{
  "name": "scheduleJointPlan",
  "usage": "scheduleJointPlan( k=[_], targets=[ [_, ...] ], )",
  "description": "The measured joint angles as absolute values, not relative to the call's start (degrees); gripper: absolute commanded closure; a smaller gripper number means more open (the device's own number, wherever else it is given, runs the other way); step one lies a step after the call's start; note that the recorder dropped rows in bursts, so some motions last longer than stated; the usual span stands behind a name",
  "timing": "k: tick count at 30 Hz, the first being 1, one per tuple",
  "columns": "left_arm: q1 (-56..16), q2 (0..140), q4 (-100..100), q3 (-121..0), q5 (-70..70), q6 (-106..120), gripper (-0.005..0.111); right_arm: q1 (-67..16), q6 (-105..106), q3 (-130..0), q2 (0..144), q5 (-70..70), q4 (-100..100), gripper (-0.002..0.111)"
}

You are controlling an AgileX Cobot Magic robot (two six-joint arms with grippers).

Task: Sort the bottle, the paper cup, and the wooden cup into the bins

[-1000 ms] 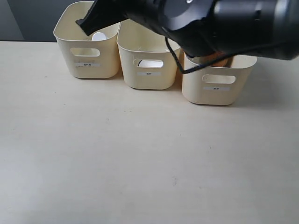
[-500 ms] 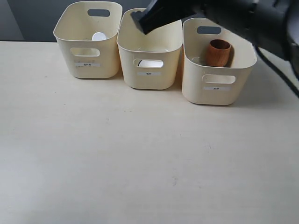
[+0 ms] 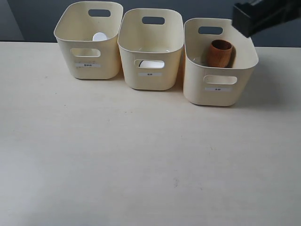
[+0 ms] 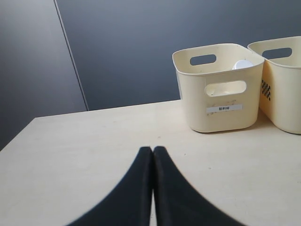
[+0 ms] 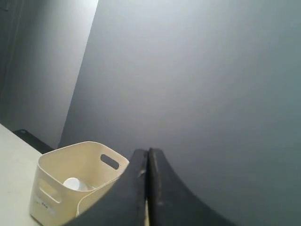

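Three cream bins stand in a row at the back. In the right bin (image 3: 218, 89) the brown wooden cup (image 3: 219, 53) stands upright. A white round top, apparently the bottle's cap (image 3: 99, 36), shows in the left bin (image 3: 89, 61); it also shows in the left wrist view (image 4: 243, 64) and the right wrist view (image 5: 71, 183). A white thing, likely the paper cup (image 3: 151, 64), shows through the middle bin's (image 3: 150, 80) handle cut-out. My right gripper (image 5: 148, 151) is shut and empty, held high; its arm (image 3: 263, 16) is at the top right. My left gripper (image 4: 153, 149) is shut and empty, well above the table.
The pale table (image 3: 141, 155) stretches in front of the bins. A dark grey wall (image 4: 141, 47) stands behind them. In the left wrist view the left bin (image 4: 221, 99) stands ahead, a second bin (image 4: 282, 89) beside it.
The right arm has swept from over the left and middle bins to the top right corner, uncovering all three bins and the wooden cup.
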State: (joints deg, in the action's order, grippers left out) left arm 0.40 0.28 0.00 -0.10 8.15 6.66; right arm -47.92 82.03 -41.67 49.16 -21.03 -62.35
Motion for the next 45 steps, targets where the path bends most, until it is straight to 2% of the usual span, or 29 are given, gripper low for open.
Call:
scheduleJointPlan(
  k=[14, 25, 32, 45],
  targets=[
    [0.40, 0.28, 0.00, -0.10, 8.15, 6.66, 0.107, -46.88, 105.16, -39.07, 37.17, -25.47, -87.53, 0.109],
    [0.40, 0.28, 0.00, -0.10, 8.15, 6.66, 0.107, -24.03, 108.74, -31.77, 36.13, -21.40, -98.28, 0.109],
    [0.40, 0.28, 0.00, -0.10, 8.15, 6.66, 0.107, -11.54, 93.98, -29.46, 28.41, -20.94, -99.84, 0.109],
    [0.40, 0.28, 0.00, -0.10, 8.15, 6.66, 0.107, -7.14, 91.33, -29.46, 23.95, -21.14, -99.84, 0.109]
  ],
)
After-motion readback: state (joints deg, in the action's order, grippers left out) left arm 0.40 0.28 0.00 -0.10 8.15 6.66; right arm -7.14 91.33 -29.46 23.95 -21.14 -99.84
